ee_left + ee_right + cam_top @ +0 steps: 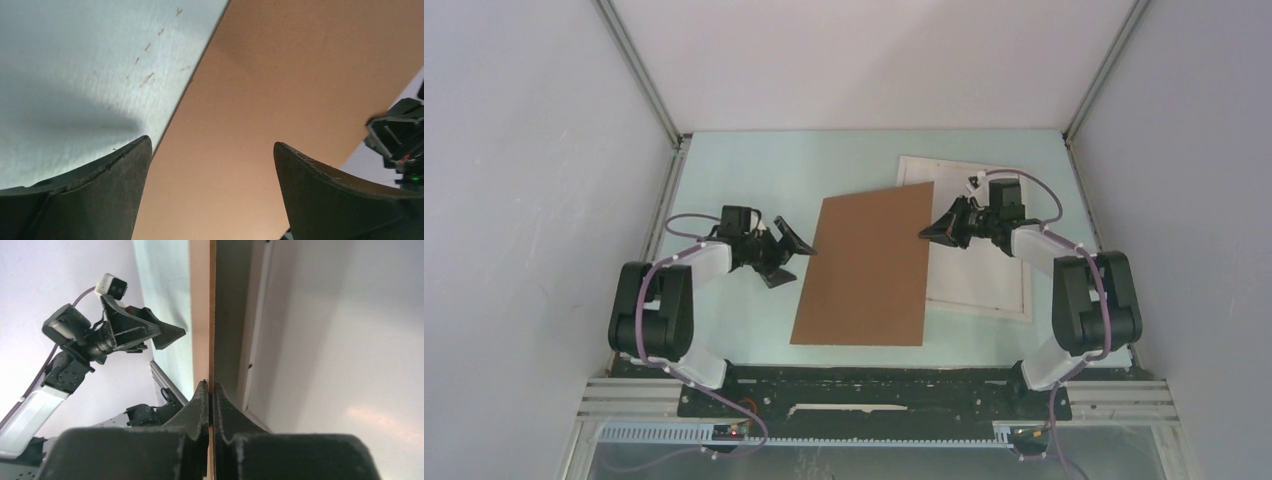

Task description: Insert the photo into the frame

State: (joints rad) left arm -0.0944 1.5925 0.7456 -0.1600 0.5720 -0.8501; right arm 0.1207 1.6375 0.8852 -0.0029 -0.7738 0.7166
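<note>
On the right arm [1092, 300], the jaws are pinched shut on the right edge of the brown photo. Just beneath them lies the white frame [977, 283], its long axis running away from the arms. The left arm's [652, 310] jaws gape open beside the photo's opposite edge.

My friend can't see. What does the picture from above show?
The right hand pinches the right edge of a brown photo, which partly hides a white frame. The left hand is open beside the photo's left edge.
</note>
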